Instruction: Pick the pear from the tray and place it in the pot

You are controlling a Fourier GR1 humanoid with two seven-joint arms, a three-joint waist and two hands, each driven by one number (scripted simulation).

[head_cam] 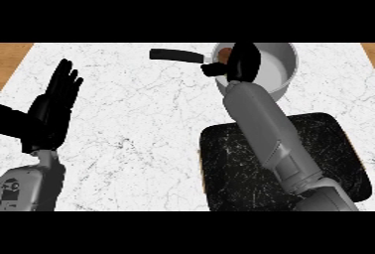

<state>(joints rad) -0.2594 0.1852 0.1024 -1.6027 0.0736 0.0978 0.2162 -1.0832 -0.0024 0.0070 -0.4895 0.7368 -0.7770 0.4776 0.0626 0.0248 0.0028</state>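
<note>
While the right hand (pixel 242 62) curls around the pear (pixel 225 52) over the pot (pixel 282 69), the left hand (pixel 58 99) rests spread open.

One pot (pixel 282 67), one tray (pixel 234 168) and one pear (pixel 225 52) are seen. Two hands are counted: left hand (pixel 58 99), right hand (pixel 242 62).

A right hand (pixel 242 62) is seen curled around a brownish pear (pixel 225 53) over the rim of a grey pot (pixel 287 69), beyond a black tray (pixel 234 163), while an open left hand (pixel 60 96) is held upright.
</note>
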